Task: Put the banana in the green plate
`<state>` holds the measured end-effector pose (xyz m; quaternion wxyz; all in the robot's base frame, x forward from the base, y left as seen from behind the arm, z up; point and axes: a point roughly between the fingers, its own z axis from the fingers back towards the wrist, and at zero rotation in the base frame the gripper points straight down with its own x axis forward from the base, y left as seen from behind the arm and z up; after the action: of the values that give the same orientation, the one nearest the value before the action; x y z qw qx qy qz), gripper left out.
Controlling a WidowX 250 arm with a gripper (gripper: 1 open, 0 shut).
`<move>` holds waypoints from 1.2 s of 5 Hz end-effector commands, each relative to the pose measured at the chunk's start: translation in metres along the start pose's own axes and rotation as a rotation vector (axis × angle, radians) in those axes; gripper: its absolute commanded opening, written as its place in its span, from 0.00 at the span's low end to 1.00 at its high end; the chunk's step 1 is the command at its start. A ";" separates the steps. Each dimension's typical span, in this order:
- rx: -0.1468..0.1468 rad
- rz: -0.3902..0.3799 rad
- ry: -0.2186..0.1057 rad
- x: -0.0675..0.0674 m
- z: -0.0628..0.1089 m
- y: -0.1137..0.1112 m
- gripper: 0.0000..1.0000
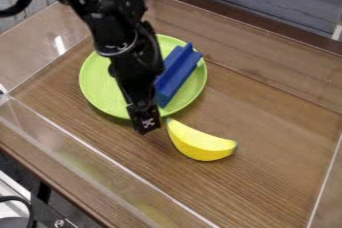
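Observation:
The yellow banana lies on the wooden table just in front of and to the right of the green plate, outside its rim. My gripper points down over the plate's front edge, a little to the left of the banana and apart from it. Its jaws look open and hold nothing. The black arm hides part of the plate's middle.
A dark-blue rectangular block lies tilted on the right side of the plate. A low clear plastic wall runs along the table's front and left edges. Bare wood stretches to the right of the banana.

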<state>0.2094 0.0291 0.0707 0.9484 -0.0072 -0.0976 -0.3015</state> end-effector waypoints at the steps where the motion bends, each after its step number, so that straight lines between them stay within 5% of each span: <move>1: 0.011 -0.049 -0.034 0.017 0.011 -0.004 1.00; 3: 0.017 0.004 -0.043 0.024 0.023 -0.018 1.00; 5: -0.014 -0.112 -0.057 0.033 0.024 -0.037 1.00; 6: -0.022 -0.168 -0.064 0.033 0.011 -0.043 1.00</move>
<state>0.2054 -0.0234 0.0818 0.9182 -0.0224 -0.1164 -0.3779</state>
